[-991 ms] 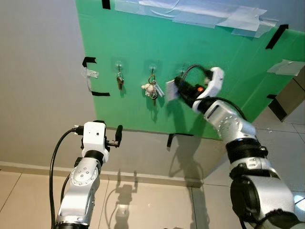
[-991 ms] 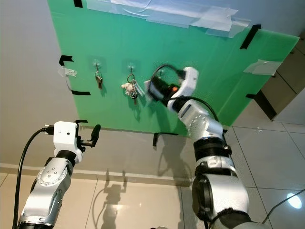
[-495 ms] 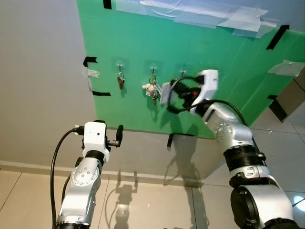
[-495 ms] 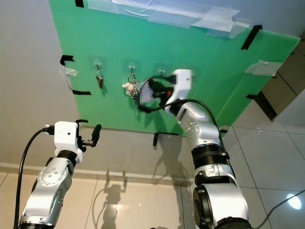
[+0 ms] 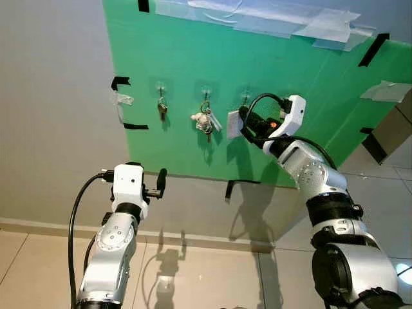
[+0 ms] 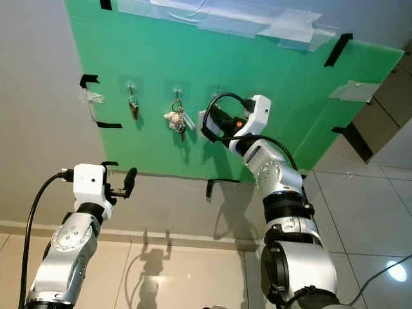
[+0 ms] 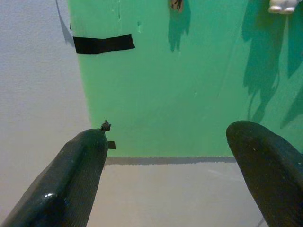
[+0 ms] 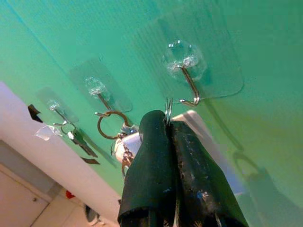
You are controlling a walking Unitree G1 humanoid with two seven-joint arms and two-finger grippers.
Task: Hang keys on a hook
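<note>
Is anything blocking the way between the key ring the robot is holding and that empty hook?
Nothing visible is. The right gripper pinches the key ring just below the empty hook, with only bare green board between them. The neighbouring keys hang off to one side.

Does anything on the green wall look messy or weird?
The green board hangs crooked, stuck up with untidy strips of clear tape and black tape. The third hook is still bare; the right gripper pinches a key ring below it.

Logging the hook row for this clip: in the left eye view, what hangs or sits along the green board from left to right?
Small keys → key bunch with a white charm → right gripper, shut on a key ring with a white tag, just below the third hook.
</note>
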